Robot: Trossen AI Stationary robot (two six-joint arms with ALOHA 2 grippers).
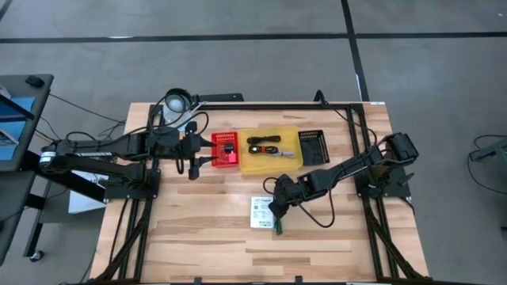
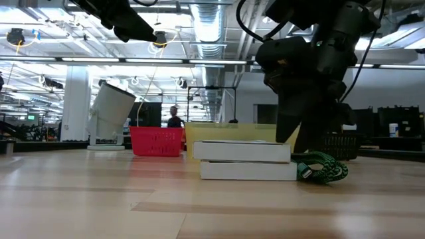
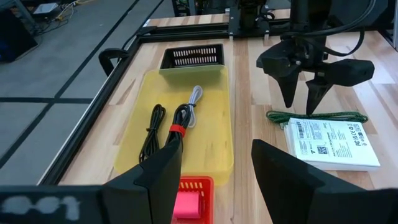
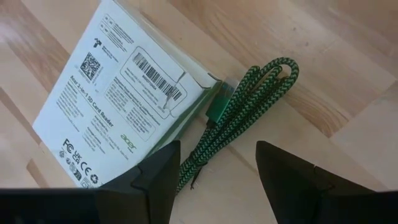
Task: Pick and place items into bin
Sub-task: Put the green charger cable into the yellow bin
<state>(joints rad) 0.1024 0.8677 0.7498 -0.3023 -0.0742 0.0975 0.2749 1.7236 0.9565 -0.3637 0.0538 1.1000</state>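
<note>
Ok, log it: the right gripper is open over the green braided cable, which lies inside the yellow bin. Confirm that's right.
Not quite. The green braided cable lies on the wooden table beside the white printed box, not in the yellow bin; the high and left wrist views show it. The right gripper is open over it.

My table (image 1: 198, 237) is pale, smooth-planked wood. The green cable (image 4: 233, 127) wears a braided cloth sheath. The white box (image 4: 109, 99) is matt printed card. My yellow bin (image 3: 214, 124) is translucent, glossy plastic; the red basket (image 1: 224, 150) is slotted plastic.
</note>
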